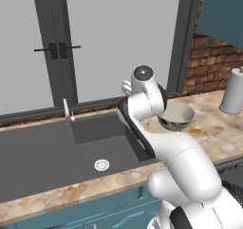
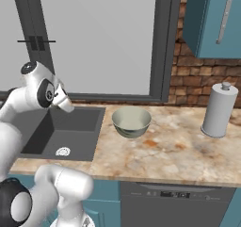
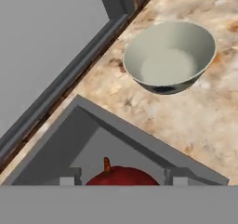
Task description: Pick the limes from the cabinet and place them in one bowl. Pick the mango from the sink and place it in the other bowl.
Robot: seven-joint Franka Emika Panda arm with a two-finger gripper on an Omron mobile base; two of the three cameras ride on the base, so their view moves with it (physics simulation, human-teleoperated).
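Red-orange oval mango [image 3: 122, 175] sits at 6 o'clock in hand view, pinched between gripper [image 3: 122, 181] tips over dark grey sink [image 3: 56, 148]; pale grey-green glossy bowl [image 3: 169, 56] at 1 o'clock on counter. Risk: round fruit slipping out mid-swing, or clipping bowl rim

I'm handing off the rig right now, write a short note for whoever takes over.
Gripper: fingers either side of the mango; whether they are closed on it cannot be told.
Mango: between the fingertips, over the sink corner in the hand view.
Bowl: pale, empty, on the counter right of the sink.
Cabinet: upper right, door closed.
Done: nothing in the bowl yet.
Left: move the mango into a bowl, then open the cabinet for the limes.
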